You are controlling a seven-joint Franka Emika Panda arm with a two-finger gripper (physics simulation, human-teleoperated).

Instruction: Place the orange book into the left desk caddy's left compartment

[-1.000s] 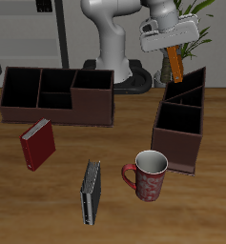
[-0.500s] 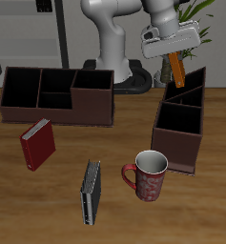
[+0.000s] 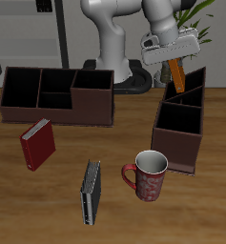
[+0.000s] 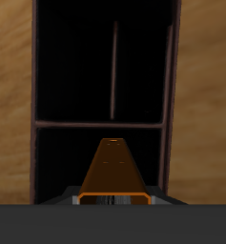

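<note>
**Orange book held over the caddy's far end**

Wooden tabletop [image 3: 114,152] fills the scene, with a grey floor and a plant behind the robot's base. At the centre of the moment is the thin orange hardback book [image 3: 178,74], hanging upright and slightly tilted, its upper end clamped between the fingers of the grey two-finger gripper [image 3: 172,55]. It sits above the far, sloping-walled end section, the left compartment [image 3: 188,95], of the dark maroon-brown divided box caddy seen short-end-on, the left desk caddy [image 3: 177,129]. In the wrist view the book [image 4: 114,170] points into the dark open section [image 4: 100,157] below it, with a divider wall crossing just ahead.

Farther out stand a red patterned mug [image 3: 148,175] near the caddy's front end, a dark grey-black book [image 3: 91,192], a thicker dark-red book [image 3: 36,144] and a second same-coloured caddy seen broadside [image 3: 57,95].

The book's tilt is the main risk: its lower edge could catch the sloped wall or the divider on descent. Letting go too high could let it topple out or land in the neighbouring section.
</note>
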